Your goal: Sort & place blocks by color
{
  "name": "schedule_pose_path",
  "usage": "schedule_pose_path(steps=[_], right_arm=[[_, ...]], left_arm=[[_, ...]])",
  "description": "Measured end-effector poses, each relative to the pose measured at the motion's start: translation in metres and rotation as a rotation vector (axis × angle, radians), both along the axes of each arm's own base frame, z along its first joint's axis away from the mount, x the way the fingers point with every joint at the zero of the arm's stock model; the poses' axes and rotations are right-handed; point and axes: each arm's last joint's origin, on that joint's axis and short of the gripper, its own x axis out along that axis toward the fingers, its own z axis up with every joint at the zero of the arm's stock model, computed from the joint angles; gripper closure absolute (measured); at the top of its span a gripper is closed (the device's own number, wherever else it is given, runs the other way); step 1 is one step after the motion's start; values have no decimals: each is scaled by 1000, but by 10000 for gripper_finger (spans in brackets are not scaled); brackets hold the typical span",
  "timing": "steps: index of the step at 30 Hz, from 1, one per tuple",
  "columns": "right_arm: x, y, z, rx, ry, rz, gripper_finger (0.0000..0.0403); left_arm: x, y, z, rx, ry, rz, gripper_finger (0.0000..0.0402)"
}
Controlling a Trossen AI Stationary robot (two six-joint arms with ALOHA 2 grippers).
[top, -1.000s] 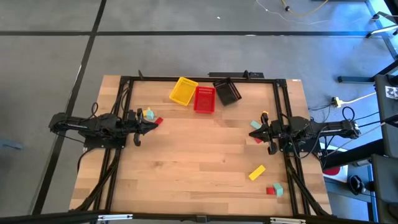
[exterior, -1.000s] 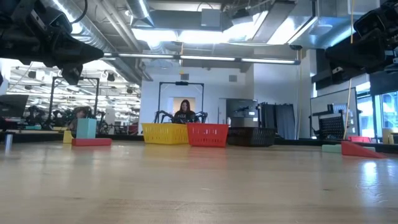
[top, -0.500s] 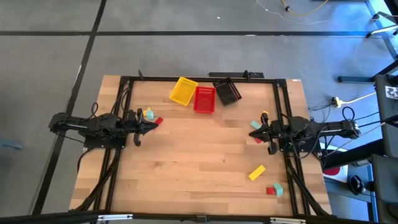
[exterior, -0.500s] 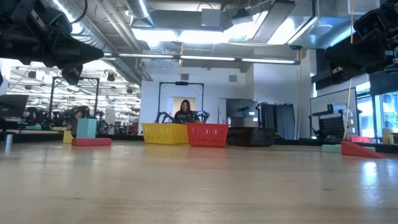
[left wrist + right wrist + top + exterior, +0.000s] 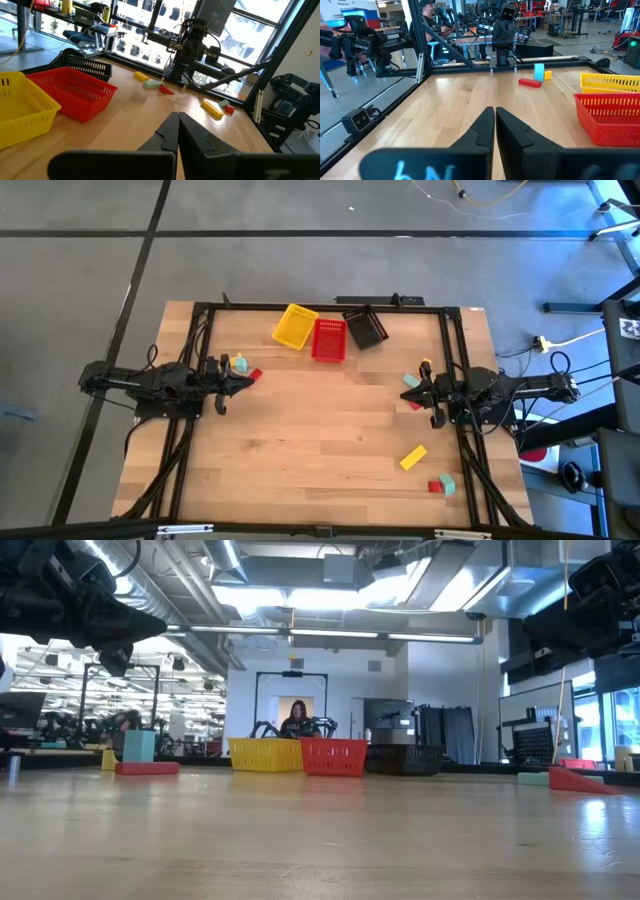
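Small blocks lie in three groups on the wooden table. A teal block, a yellow one and a red one lie by my left gripper. A teal block, a yellow one and a red one lie by my right gripper. A yellow bar, a red cube and a teal cube lie near the front right. Both grippers are shut with nothing between their fingers, level above the table, pointing at each other: my left gripper, my right gripper.
A yellow basket, a red basket and a black basket stand side by side at the table's far edge. A black frame runs along the far edge and both sides. A person sits beyond the table.
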Motion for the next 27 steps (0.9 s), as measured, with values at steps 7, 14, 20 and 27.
schedule_pose_path(steps=[7, 14, 20, 27], right_arm=[[0, 0, 0, 0, 0, 0, 382], [0, 0, 0, -1, 0, 0, 382], [0, 0, 0, -1, 0, 0, 382], [0, 0, 0, 0, 0, 0, 382]], left_arm=[[0, 0, 0, 0, 1, 0, 401], [0, 0, 0, -1, 0, 6, 401], [0, 1, 5, -109, -65, 18, 401], [-6, 9, 28, -255, -315, 263, 399]])
